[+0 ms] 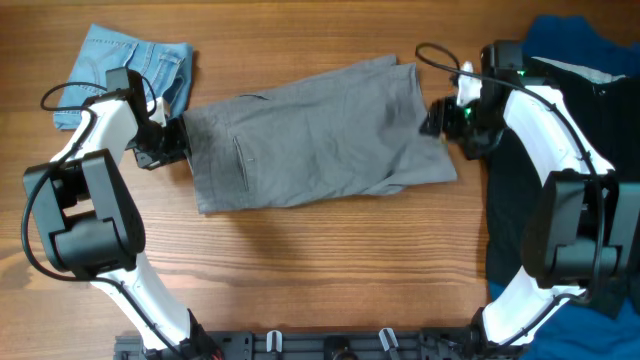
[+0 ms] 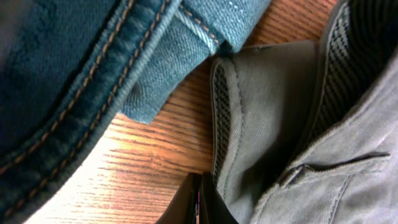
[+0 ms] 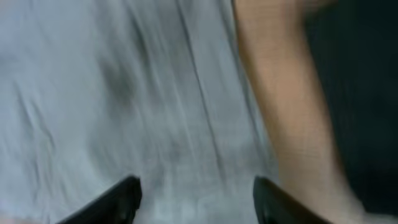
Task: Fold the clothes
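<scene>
The grey shorts [image 1: 320, 135] lie flat across the middle of the table, waistband to the left and legs to the right, with the back pocket facing up. My left gripper [image 1: 178, 140] is at the waistband's left edge. In the left wrist view its fingers [image 2: 200, 202] are pressed together beside the grey waistband [image 2: 273, 112], and no cloth shows between them. My right gripper [image 1: 435, 115] is over the right leg hem. In the blurred right wrist view its fingers [image 3: 196, 199] are spread wide above the grey cloth [image 3: 155, 93].
Small light-blue denim shorts [image 1: 125, 60] lie at the back left, close to the left gripper, and fill the upper left of the left wrist view [image 2: 74, 74]. A black garment [image 1: 515, 210] and a royal-blue one [image 1: 580, 40] lie at the right. Bare wooden table [image 1: 320, 270] lies in front.
</scene>
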